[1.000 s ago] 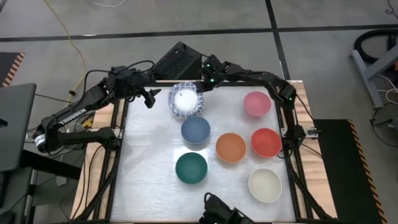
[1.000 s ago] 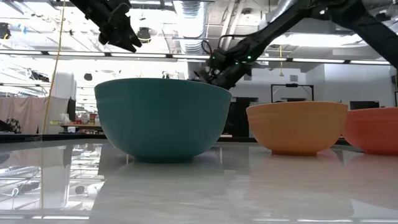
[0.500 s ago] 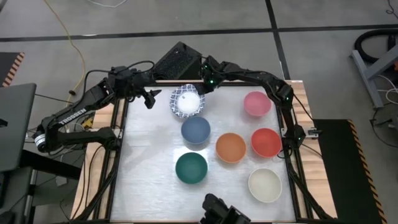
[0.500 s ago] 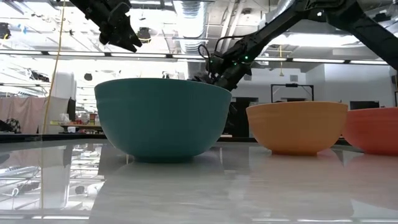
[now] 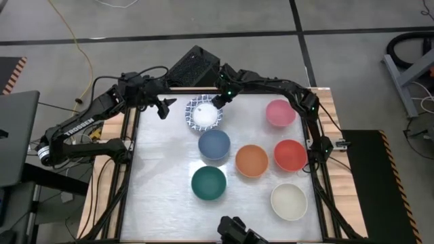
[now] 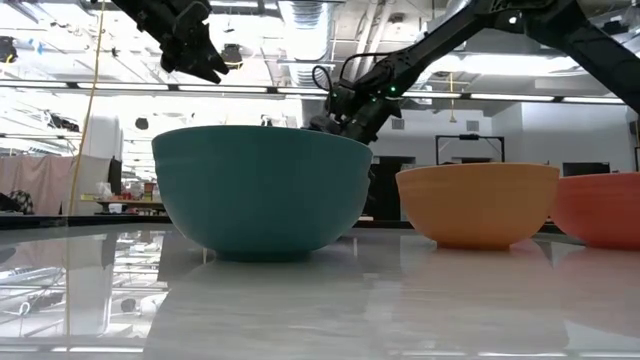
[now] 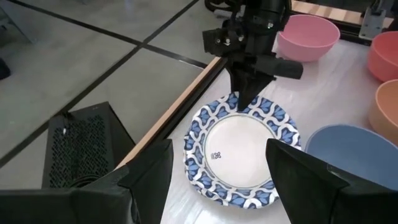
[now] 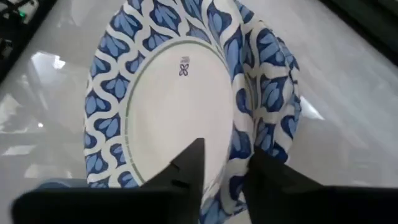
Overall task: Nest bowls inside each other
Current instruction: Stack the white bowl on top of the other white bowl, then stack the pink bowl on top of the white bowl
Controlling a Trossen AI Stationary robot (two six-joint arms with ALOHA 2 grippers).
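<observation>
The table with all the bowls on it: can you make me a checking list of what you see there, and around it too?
Surface: pale, glossy table, wooden edges.
Job's things: patterned bowl stack at the far edge; blue bowl, orange bowl, red bowl, pink bowl, green bowl and cream bowl stand singly, not yet nested.
Clutter: nothing seen.
Grippers: right gripper at the patterned stack's rim, one finger inside, one outside; jaws slightly parted. Left gripper waits beside the stack, jaws open, empty.
Cables: black cables along both arms; yellow cord on the floor.
Surroundings: black vented box behind the table; grey floor.
</observation>
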